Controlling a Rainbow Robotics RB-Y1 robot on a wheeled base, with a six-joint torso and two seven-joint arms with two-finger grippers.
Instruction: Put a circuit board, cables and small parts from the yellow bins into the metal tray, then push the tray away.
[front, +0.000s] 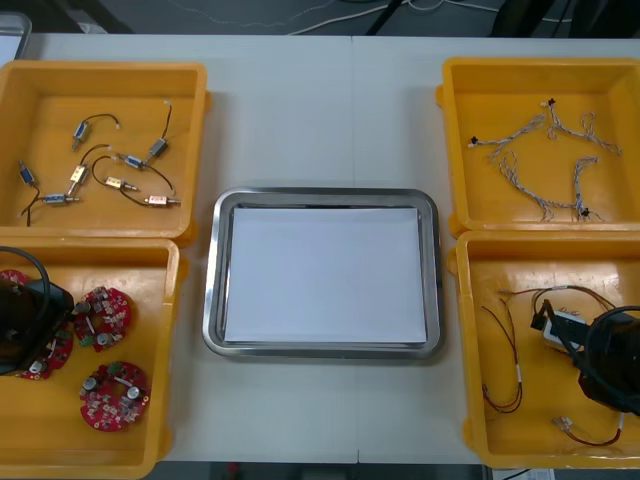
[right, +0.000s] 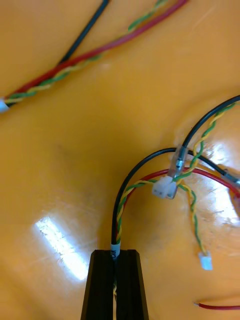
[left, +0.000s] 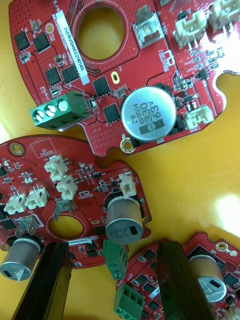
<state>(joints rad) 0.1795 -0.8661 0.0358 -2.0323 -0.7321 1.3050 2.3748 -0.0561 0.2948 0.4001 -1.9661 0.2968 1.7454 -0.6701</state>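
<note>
1. Down in the near right bin (front: 530, 430), the right gripper (right: 116, 256) is clenched on the black and green-yellow cables (right: 120, 200).
2. Left gripper (left: 112, 247) hangs over the boards (left: 100, 65) in the near left bin (front: 155, 350), fingers apart, holding nothing.
3. Tray (front: 214, 300) sits between the bins, white inside.

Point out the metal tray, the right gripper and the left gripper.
metal tray (front: 213, 290): front view, left rim.
right gripper (right: 116, 256): right wrist view, between fingertips shut on cable (right: 115, 220).
left gripper (left: 111, 245): left wrist view, between open fingertips.
</note>
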